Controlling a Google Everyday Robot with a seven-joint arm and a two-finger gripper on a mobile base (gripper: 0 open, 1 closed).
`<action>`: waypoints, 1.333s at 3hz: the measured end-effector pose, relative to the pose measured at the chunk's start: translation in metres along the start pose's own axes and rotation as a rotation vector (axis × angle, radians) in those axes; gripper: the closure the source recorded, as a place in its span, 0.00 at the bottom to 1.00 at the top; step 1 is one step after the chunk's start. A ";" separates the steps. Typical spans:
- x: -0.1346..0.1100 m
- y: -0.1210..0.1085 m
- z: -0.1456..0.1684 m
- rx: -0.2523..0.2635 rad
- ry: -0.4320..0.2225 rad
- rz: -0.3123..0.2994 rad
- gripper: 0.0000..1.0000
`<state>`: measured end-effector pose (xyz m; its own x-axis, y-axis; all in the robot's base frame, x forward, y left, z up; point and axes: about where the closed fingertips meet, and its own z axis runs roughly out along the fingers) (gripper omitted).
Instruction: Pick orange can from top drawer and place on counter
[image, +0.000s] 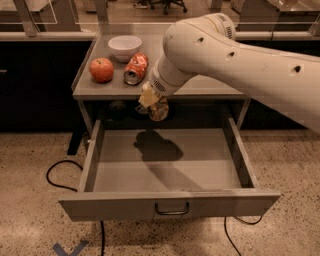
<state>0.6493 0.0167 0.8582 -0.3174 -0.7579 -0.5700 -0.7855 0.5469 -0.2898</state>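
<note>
My gripper (151, 102) hangs under the big white arm, just below the counter's front edge and above the back of the open top drawer (165, 205). It is shut on the orange can (159, 110), a dull orange-brown can held in the air, clear of the drawer floor. The can's shadow falls on the drawer floor below. The counter (210, 85) is the grey metal top behind and above the can. The drawer is pulled fully out, with its curved handle at the front.
On the counter's left stand a white bowl (124, 47), a red-orange dented can (136, 68) lying on its side, and a red apple (101, 69). Black cables (60, 175) lie on the speckled floor beside the cabinet. The arm covers the counter's right part.
</note>
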 end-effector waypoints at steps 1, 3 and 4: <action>-0.018 -0.038 -0.030 0.087 -0.054 0.002 1.00; -0.076 -0.116 -0.112 0.233 -0.184 0.018 1.00; -0.057 -0.116 -0.086 0.181 -0.163 0.062 1.00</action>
<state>0.7124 -0.0345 0.9906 -0.2603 -0.6617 -0.7031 -0.6550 0.6561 -0.3750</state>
